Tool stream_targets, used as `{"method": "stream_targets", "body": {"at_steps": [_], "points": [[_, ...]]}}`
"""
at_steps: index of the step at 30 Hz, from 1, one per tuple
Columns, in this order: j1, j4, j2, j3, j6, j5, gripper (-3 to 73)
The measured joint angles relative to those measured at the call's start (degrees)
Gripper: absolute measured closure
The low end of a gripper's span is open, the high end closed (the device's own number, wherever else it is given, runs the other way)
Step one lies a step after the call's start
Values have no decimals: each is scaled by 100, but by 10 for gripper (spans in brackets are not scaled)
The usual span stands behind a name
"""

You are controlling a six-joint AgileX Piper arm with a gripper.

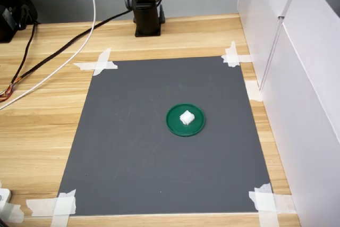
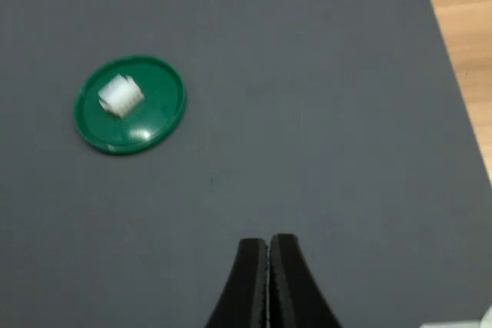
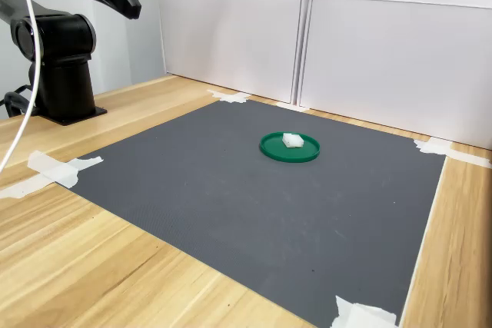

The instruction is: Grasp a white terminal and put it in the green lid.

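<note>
The green lid (image 1: pixel 185 120) (image 2: pixel 130 104) (image 3: pixel 289 148) lies flat near the middle of the grey mat (image 1: pixel 159 147). A small white terminal (image 1: pixel 186 117) (image 2: pixel 120 95) (image 3: pixel 292 140) rests inside it, free of any grip. In the wrist view my gripper (image 2: pixel 268 245) is shut, its two black fingers pressed together with nothing between them, high above bare mat and well away from the lid. In the second exterior view the gripper (image 3: pixel 132 7) hangs raised at the upper left, close to the arm's base (image 3: pixel 63 74).
The mat is taped at its corners with white tape strips (image 1: pixel 98 63) on a wooden table (image 1: pixel 37 126). White panels (image 1: pixel 297 89) wall the first exterior view's right side. Black and white cables (image 1: pixel 64 46) trail over the table beside the base (image 1: pixel 146 9).
</note>
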Motion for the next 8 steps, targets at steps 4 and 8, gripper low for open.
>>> {"method": "stream_targets", "body": {"at_steps": [4, 8], "points": [[0, 0, -339, 221, 0, -306, 715], [0, -3, -423, 611, 0, -637, 715]]}}
